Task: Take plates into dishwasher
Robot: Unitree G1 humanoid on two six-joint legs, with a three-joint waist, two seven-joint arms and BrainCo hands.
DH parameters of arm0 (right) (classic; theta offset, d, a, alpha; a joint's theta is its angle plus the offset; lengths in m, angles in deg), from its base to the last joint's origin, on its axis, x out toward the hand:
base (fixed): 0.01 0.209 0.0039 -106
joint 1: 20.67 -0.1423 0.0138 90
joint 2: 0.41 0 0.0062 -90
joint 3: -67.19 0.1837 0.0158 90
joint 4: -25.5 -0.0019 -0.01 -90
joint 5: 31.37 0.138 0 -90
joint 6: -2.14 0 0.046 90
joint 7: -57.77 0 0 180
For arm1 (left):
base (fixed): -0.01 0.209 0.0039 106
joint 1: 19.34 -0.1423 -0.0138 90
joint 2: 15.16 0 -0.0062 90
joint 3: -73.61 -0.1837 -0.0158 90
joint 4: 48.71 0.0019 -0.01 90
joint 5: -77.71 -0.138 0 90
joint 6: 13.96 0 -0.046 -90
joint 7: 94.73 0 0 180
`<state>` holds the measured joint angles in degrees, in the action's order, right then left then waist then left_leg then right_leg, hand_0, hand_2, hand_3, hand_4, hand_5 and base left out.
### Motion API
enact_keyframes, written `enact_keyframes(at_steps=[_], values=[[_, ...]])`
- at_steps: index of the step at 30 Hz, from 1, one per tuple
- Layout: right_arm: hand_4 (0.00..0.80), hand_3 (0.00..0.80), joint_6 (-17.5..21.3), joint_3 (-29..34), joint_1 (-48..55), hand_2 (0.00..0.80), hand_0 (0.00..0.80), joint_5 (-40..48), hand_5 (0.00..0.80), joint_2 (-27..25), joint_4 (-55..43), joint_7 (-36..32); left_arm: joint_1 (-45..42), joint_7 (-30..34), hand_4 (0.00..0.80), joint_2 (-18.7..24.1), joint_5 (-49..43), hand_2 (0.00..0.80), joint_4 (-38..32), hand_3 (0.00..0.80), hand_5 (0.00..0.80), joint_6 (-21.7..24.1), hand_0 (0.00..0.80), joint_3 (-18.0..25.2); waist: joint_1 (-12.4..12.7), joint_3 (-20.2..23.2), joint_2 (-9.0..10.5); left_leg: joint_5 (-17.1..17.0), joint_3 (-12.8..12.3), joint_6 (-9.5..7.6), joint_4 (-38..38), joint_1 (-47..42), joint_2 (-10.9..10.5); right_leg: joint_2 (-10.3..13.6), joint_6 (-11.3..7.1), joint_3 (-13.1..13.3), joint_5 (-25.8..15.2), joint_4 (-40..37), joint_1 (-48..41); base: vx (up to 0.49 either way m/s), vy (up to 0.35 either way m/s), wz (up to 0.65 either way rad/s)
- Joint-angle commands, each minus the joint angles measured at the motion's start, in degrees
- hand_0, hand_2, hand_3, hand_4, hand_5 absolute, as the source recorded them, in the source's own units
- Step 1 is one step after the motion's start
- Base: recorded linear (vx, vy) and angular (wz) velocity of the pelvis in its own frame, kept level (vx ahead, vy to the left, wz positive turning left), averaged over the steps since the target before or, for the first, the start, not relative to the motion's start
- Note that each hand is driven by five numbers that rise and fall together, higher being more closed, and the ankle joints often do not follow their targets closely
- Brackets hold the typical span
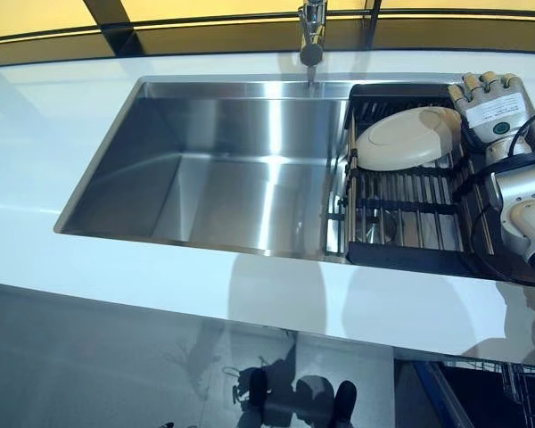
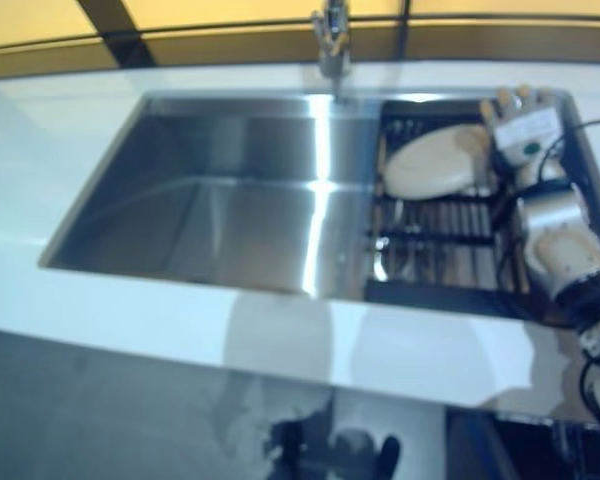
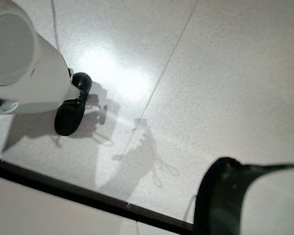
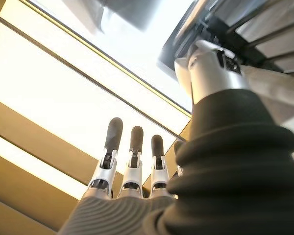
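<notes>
- Right now the cream plate (image 1: 408, 137) lies tilted in the dark dish rack (image 1: 401, 254), which fills the right end of the steel sink (image 1: 214, 169).
- At the sink's rear rim, the faucet (image 1: 310, 36) stands over the edge between the bare basin and the rack.
- By the plate's right edge, the right hand (image 1: 490, 105) hovers above the rack's far right corner; its fingers are straight and spread, released, holding nothing.
- Whether the hand touches the plate cannot be told from the head views.
- Around the sink runs a white countertop (image 1: 36, 134).
- Grey floor (image 3: 225, 73), a white leg with a black foot and one dark finger show in the left wrist view, so the left hand's other fingers cannot be judged.
</notes>
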<state>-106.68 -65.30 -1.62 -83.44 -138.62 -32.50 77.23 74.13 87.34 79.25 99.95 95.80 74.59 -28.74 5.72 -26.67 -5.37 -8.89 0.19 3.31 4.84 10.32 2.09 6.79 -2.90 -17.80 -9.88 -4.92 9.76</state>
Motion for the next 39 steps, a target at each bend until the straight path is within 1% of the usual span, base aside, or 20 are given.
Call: enact_keyframes(at_steps=[1,6,7,9,13,16,17,18,19,20,21,22,23,24,25,28,30,36,37,39], values=[[0.800,0.800,0.0,-1.9,-5.9,0.800,0.800,2.9,0.800,-2.9,1.0,2.8,-1.9,-0.6,0.000,1.8,1.0,0.000,0.8,0.000,0.000,0.3,0.000,-3.6,1.6,3.6,3.58,6.6,-3.0,-2.26,0.2,-1.9,-2.2,1.9,-5.67,1.9,4.7,2.4,-0.8,0.000,0.000,0.00],[0.800,0.800,1.3,-1.0,-4.9,0.800,0.800,6.1,0.800,-2.2,0.4,4.3,-2.0,-0.7,0.000,1.7,1.3,0.000,0.9,0.000,0.000,0.3,0.000,-3.8,1.6,3.6,3.54,6.7,-3.0,-2.25,0.2,-2.1,-2.1,1.8,-5.62,2.1,4.8,2.4,-0.9,0.000,0.000,0.00],[0.800,0.800,3.0,0.0,-4.3,0.800,0.800,10.2,0.800,-1.5,-0.1,4.8,-1.8,-0.7,0.000,1.5,1.2,0.000,1.2,0.000,0.000,0.4,0.000,-3.8,1.6,3.6,3.53,6.7,-2.9,-2.23,0.2,-2.0,-2.2,1.8,-5.61,2.1,4.8,2.4,-0.9,0.000,0.000,0.00],[0.800,0.800,4.1,0.3,-4.3,0.800,0.800,12.5,0.800,-0.8,-0.7,4.3,-1.6,-0.6,0.000,1.3,1.2,0.000,1.4,0.000,0.000,0.4,0.000,-3.6,1.7,3.6,3.45,6.6,-2.8,-2.16,0.2,-2.0,-2.2,1.8,-5.54,2.1,4.8,2.3,-0.9,0.000,0.000,0.00],[0.800,0.800,5.6,1.4,-3.4,0.800,0.800,17.5,0.800,0.4,-0.9,4.7,-1.7,0.0,0.000,1.1,1.2,0.000,2.0,0.000,0.000,1.0,0.000,-3.3,1.8,3.5,3.19,6.5,-2.7,-2.15,0.2,-1.9,-2.2,1.9,-5.35,2.0,4.9,2.6,-0.8,0.000,0.000,0.00],[0.800,0.800,6.2,2.2,-3.1,0.800,0.800,19.2,0.800,1.5,-0.8,5.3,-1.8,0.0,0.000,0.8,1.2,0.000,2.2,0.000,0.000,1.4,0.000,-3.5,2.0,3.4,3.04,6.6,-2.6,-2.15,0.2,-2.0,-2.3,2.0,-5.25,1.8,5.1,2.6,-0.9,0.000,0.000,0.00],[0.787,0.787,6.3,2.7,-2.9,0.787,0.787,20.8,0.787,2.3,-0.7,5.2,-1.9,-0.1,0.000,0.7,1.0,0.000,2.3,0.000,0.000,1.5,0.000,-3.6,2.1,3.4,3.02,6.6,-2.5,-2.15,0.2,-2.0,-2.3,2.0,-5.22,1.8,5.1,2.7,-0.9,0.000,0.000,0.00],[0.753,0.753,6.2,2.9,-2.8,0.753,0.753,21.4,0.753,2.6,-0.7,5.2,-1.8,-0.1,0.000,0.6,1.0,0.000,2.4,0.000,0.000,1.6,0.000,-3.6,2.1,3.4,3.02,6.6,-2.5,-2.13,0.2,-2.0,-2.3,2.0,-5.22,1.7,5.1,2.7,-0.9,0.000,0.000,0.00],[0.753,0.753,6.0,3.2,-2.6,0.753,0.753,22.5,0.753,2.9,-0.7,5.1,-1.9,-0.1,0.000,0.6,0.9,0.000,2.4,0.000,0.000,1.7,0.000,-3.6,2.2,3.4,3.00,6.6,-2.5,-2.13,0.2,-2.0,-2.3,2.1,-5.20,1.7,5.1,2.7,-0.9,0.000,0.000,0.00],[0.728,0.728,5.9,3.4,-2.6,0.728,0.728,24.7,0.728,3.3,-0.6,5.5,-2.0,0.0,0.000,0.5,0.8,0.000,2.5,0.000,0.000,1.9,0.000,-3.6,2.3,3.3,2.96,6.6,-2.5,-2.12,0.2,-2.0,-2.3,2.1,-5.13,1.6,5.1,2.7,-1.0,0.000,0.000,0.00],[0.477,0.477,6.0,4.2,-2.4,0.477,0.477,25.3,0.477,3.9,-0.5,6.0,-2.1,0.1,0.000,0.5,0.8,0.000,2.6,0.000,0.000,2.0,0.000,-3.6,2.3,3.4,2.89,6.6,-2.4,-2.13,0.2,-2.1,-2.3,2.1,-5.02,1.6,5.2,2.8,-1.1,0.000,0.000,0.00],[0.420,0.420,6.1,4.3,-2.4,0.420,0.420,25.6,0.420,3.9,-0.5,6.1,-2.1,0.1,0.000,0.5,0.8,0.000,2.6,0.000,0.000,2.1,0.000,-3.7,2.3,3.4,2.89,6.6,-2.4,-2.13,0.2,-2.1,-2.3,2.1,-5.01,1.6,5.2,2.8,-1.1,0.000,0.000,0.00],[0.191,0.191,6.1,4.6,-2.5,0.191,0.191,26.6,0.191,4.1,-0.3,6.6,-2.0,0.1,0.000,0.3,0.9,0.000,2.8,0.000,0.000,2.2,0.000,-3.7,2.3,3.5,2.88,6.6,-2.4,-2.13,0.2,-2.2,-2.3,2.1,-4.98,1.6,5.2,2.8,-1.2,0.000,0.000,0.00],[0.069,0.069,6.0,5.0,-2.5,0.069,0.069,27.1,0.069,4.3,-0.3,6.7,-2.0,0.0,0.000,0.2,0.8,0.000,2.8,0.000,0.000,2.0,0.000,-3.7,2.3,3.6,2.88,6.6,-2.4,-2.12,0.2,-2.3,-2.3,2.0,-4.95,1.6,5.2,2.8,-1.2,0.000,0.000,0.00],[0.000,0.000,5.8,5.7,-2.3,0.000,0.000,28.3,0.000,4.6,-0.4,7.0,-2.1,-0.1,0.000,0.1,0.4,0.000,2.7,0.000,0.000,1.9,0.000,-3.6,2.3,3.7,2.93,6.6,-2.4,-2.05,0.2,-2.5,-2.3,2.0,-4.94,1.5,5.3,2.8,-1.4,0.000,0.000,0.00],[0.000,0.000,5.8,7.3,-2.1,0.000,0.000,31.0,0.000,4.9,-0.6,7.5,-2.4,-0.2,0.000,0.1,0.0,0.000,2.6,0.000,0.000,1.9,0.000,-3.8,2.5,3.9,3.01,6.7,-2.3,-2.01,0.2,-2.8,-2.3,2.2,-4.95,1.4,5.3,2.9,-1.8,0.010,-0.005,0.03],[0.000,0.000,6.6,8.1,-1.9,0.000,0.000,32.0,0.000,5.2,-0.6,7.9,-2.4,-0.2,0.000,0.0,-0.1,0.000,2.8,0.000,0.000,1.9,0.000,-3.7,2.5,4.0,3.05,6.7,-2.2,-1.98,0.2,-2.9,-2.3,2.2,-4.95,1.4,5.4,2.9,-1.9,0.018,-0.003,0.04],[0.000,0.000,8.4,9.0,-1.7,0.000,0.000,32.1,0.000,6.0,-2.1,8.1,-2.2,0.1,0.000,0.1,-0.2,0.000,2.8,0.000,0.000,1.2,0.000,-3.5,2.7,4.3,2.92,6.6,-2.0,-1.93,0.2,-2.9,-2.4,2.3,-4.96,1.4,5.5,3.0,-1.9,0.000,0.000,0.00],[0.000,0.000,9.7,8.6,-1.4,0.000,0.000,28.9,0.000,6.2,-2.3,7.4,-2.3,0.3,0.000,0.0,-0.2,0.000,2.7,0.000,0.000,1.2,0.000,-3.4,2.8,4.3,2.77,6.6,-1.8,-1.96,0.2,-2.8,-2.4,2.4,-4.97,1.3,5.5,3.1,-1.7,0.000,0.000,0.00],[0.000,0.000,10.4,7.3,-2.0,0.000,0.000,26.1,0.000,6.2,-2.3,6.3,-2.3,0.4,0.000,-0.1,0.0,0.000,2.8,0.000,0.000,1.4,0.000,-3.4,3.0,4.2,2.67,6.6,-1.8,-1.98,0.2,-2.6,-2.4,2.5,-4.94,1.2,5.5,3.1,-1.5,0.000,0.000,0.00]])
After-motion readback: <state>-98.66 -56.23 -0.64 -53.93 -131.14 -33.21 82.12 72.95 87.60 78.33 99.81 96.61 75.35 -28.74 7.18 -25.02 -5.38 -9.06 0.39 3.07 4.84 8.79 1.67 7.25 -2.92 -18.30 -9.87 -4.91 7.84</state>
